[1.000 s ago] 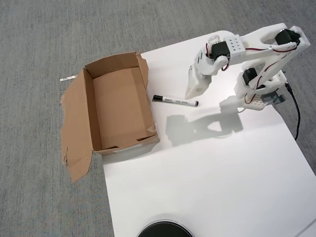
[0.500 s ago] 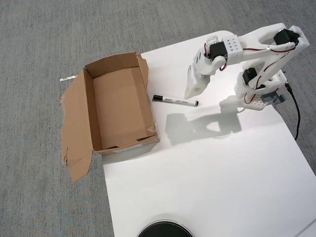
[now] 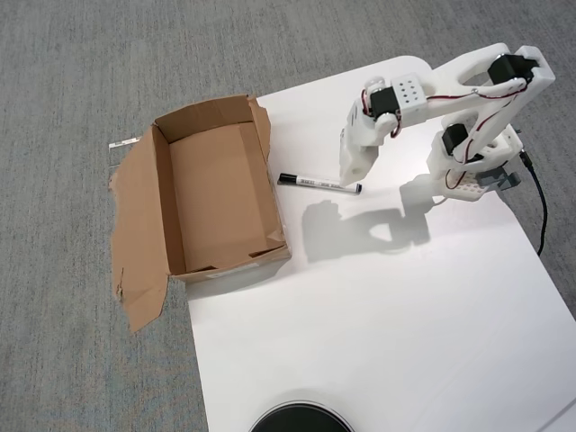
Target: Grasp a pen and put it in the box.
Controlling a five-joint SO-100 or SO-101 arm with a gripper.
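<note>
Pen first: in the overhead view we see the slim white-grey marker pen with black ends (image 3: 319,184) lying flat on the white tabletop (image 3: 387,315), just beside the shallow brown cardboard box (image 3: 162,202), which looks empty. Our white arm's fingers (image 3: 352,165) hang just above the pen's right end, holding nothing; how far apart they are we cannot tell. We judge that closing this far off-centre could tip or roll the pen away.

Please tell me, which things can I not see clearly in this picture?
Overhead view only:
- The hand: how far apart its fingers are is unclear, seen from above against the white table.
- The pen: its print is too small.
- Dark round object: cut off by the bottom edge.
</note>
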